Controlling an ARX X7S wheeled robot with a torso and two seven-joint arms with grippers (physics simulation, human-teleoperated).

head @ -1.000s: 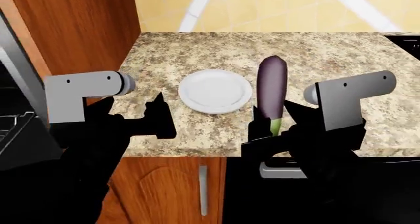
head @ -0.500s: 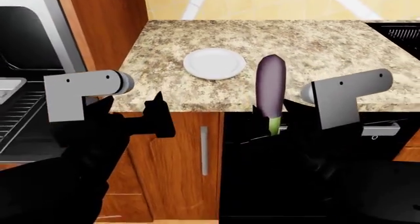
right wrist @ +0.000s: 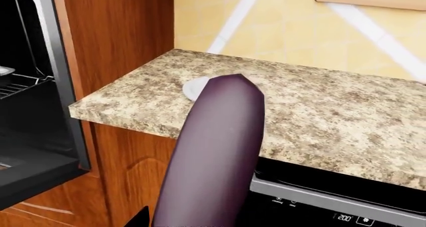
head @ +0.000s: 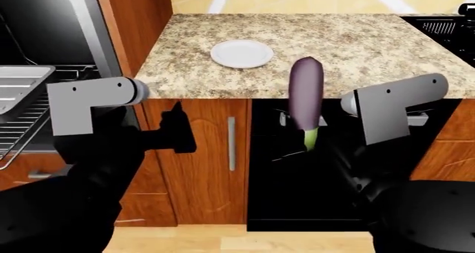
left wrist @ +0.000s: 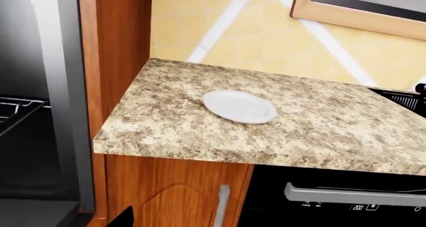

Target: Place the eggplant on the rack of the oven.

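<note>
Eggplant (head: 306, 94) is standing nearly upright in my right pincer (head: 301, 150), which is clenching it at the green stem end, purple tip up, in front of the black-fronted appliance (head: 297, 180) and reaching up past the counter (head: 356, 41) edge. I am judging this as the carrying step: the thing is lifted and off the counter, not yet near the oven (head: 44, 53).

Oven is sitting well apart, at the far left, its dark cavity open, with the rack (head: 22, 125) showing as a wire grid and a grey tray (head: 19, 89) lying on it. My next move is calling for a swing or turn leftward, then tipping the eggplant flat so it is sliding in over the rack and beside the tray.

My left pincer (head: 178, 133) is hanging empty between me and the oven; I cannot tell whether it is parted. That arm and the wood cabinet post (head: 130, 19) are standing in the way. White plate (head: 242, 53) is resting on the counter, out of the path.
</note>
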